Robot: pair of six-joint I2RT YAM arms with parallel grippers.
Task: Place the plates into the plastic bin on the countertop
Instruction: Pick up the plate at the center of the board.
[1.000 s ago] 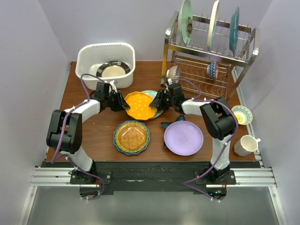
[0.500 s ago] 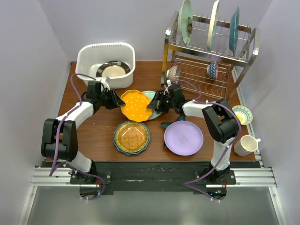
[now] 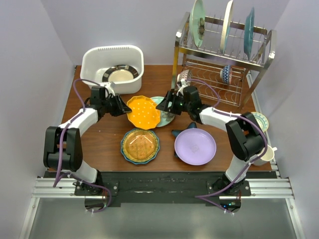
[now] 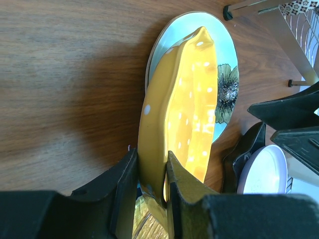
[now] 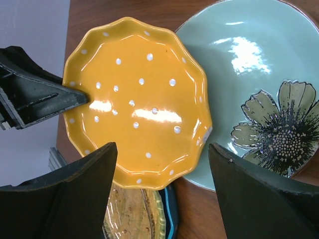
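Observation:
The orange scalloped plate [image 3: 143,111] with white dots hangs tilted above the countertop [image 3: 99,144]. My left gripper [image 3: 122,106] is shut on its left rim. In the left wrist view both fingers [image 4: 124,184] pinch the orange plate [image 4: 184,114] edge-on. My right gripper [image 3: 165,105] stands open just right of it, touching nothing; its view shows the orange plate [image 5: 139,104] beyond the gripper [image 5: 162,149]. The white plastic bin [image 3: 89,59] at the back left holds a black-rimmed cream plate [image 3: 120,74]. An amber plate [image 3: 140,146] and a lavender plate [image 3: 195,146] lie in front.
A pale blue flower plate [image 3: 168,118] lies under the lifted plate. A dark blue star-shaped plate [image 3: 178,133] pokes out from under the lavender one. The wire dish rack [image 3: 224,55] with upright plates stands back right. A small bowl [image 3: 257,121] and white mug [image 3: 261,154] sit at the right edge.
My right gripper has opened, let go of the orange plate's right edge and risen. My left gripper has carried the plate a little left and tilted it up.

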